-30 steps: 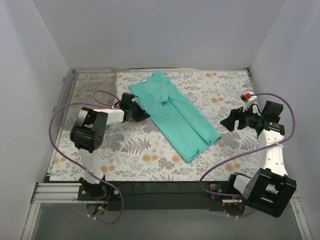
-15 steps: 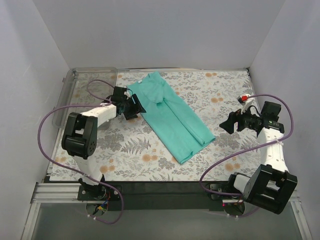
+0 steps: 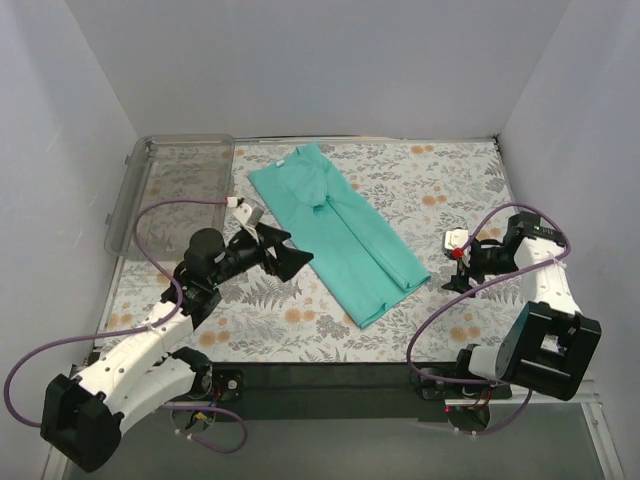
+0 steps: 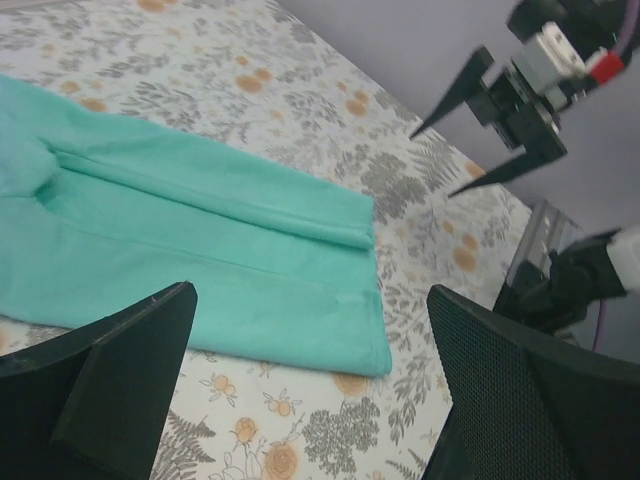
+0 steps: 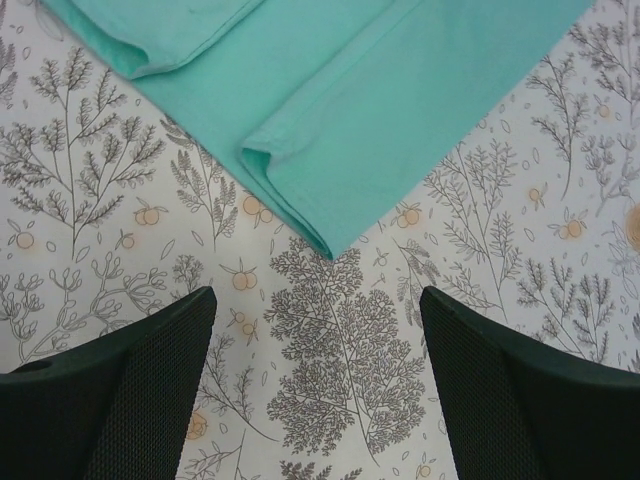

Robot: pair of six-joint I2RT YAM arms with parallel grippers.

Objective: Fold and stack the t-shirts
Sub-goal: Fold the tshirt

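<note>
There are no words, numbers or signs to read here. The t-shirt (image 3: 345, 235) is plain green with no print on it. The table cover (image 3: 430, 190) only has leaves and orange flowers on it. A little white and red part (image 3: 455, 241) near the right edge of the table is too small to read.

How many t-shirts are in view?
1. The teal t-shirt lies folded in a strip diagonally across the middle of the table. Another beneath it cannot be excluded.
</note>
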